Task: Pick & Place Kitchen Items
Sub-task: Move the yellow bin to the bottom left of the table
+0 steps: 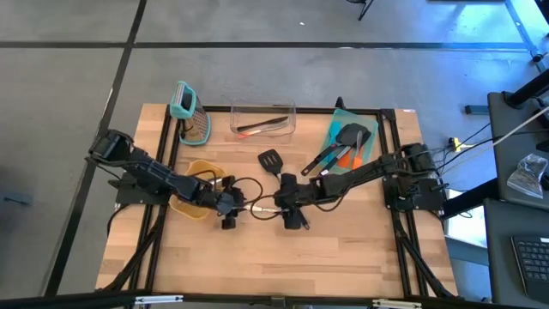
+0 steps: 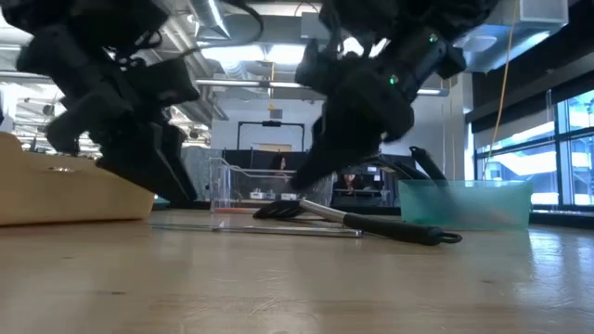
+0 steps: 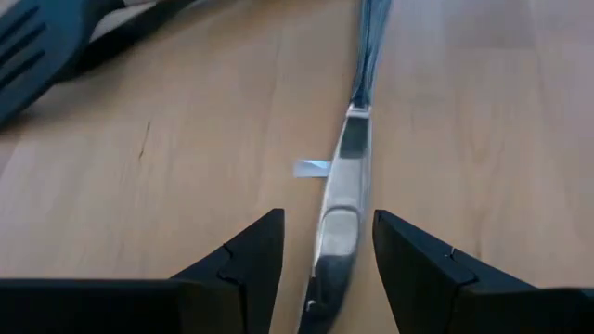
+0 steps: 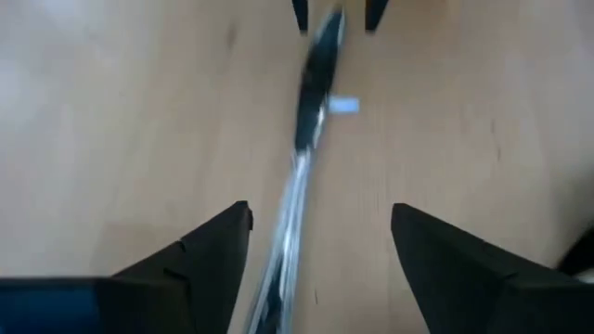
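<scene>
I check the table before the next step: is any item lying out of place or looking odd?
Yes. A thin metal utensil lies flat on the bare table, between the left gripper and the right gripper. Both straddle its opposite ends with fingers apart, neither visibly clamping it.

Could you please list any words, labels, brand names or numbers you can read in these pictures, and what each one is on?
None can be read.
The small pale tag on the table beside the thin metal utensil: too blurred to tell whether it bears any text.
The keyboard at the picture's edge: keys too small to read.
</scene>
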Robot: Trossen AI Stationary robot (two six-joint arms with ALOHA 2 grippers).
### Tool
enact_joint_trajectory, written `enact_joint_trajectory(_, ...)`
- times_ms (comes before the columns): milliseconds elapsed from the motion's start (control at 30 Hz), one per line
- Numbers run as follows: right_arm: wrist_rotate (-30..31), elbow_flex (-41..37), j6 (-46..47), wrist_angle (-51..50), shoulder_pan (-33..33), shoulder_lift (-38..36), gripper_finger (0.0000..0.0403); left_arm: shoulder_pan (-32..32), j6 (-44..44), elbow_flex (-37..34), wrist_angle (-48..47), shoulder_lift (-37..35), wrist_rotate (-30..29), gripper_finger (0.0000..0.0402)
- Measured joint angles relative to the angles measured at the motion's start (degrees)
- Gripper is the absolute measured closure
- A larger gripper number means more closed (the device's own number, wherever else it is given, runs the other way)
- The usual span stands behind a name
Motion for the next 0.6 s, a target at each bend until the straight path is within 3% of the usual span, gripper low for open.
enact_joint_trajectory(133,0.45,0.68,0.71,-3.18,1.09,0.53,0.0126,1.58,2.58,0.02,2.26,1.01,2.31,0.0239)
enact_joint_trajectory(367,2.38,0.47,1.31,-5.38,2.21,0.54,0.0136,3.76,5.52,0.94,4.45,1.05,4.84,0.0239)
enact_joint_trajectory(500,4.12,0.42,1.31,-5.31,2.65,0.56,0.0143,3.24,9.34,4.55,-1.05,1.05,4.28,0.0239)
enact_joint_trajectory(600,4.15,0.37,1.31,-4.72,2.64,1.04,0.0147,3.15,11.01,8.21,-10.82,1.05,4.80,0.0235)
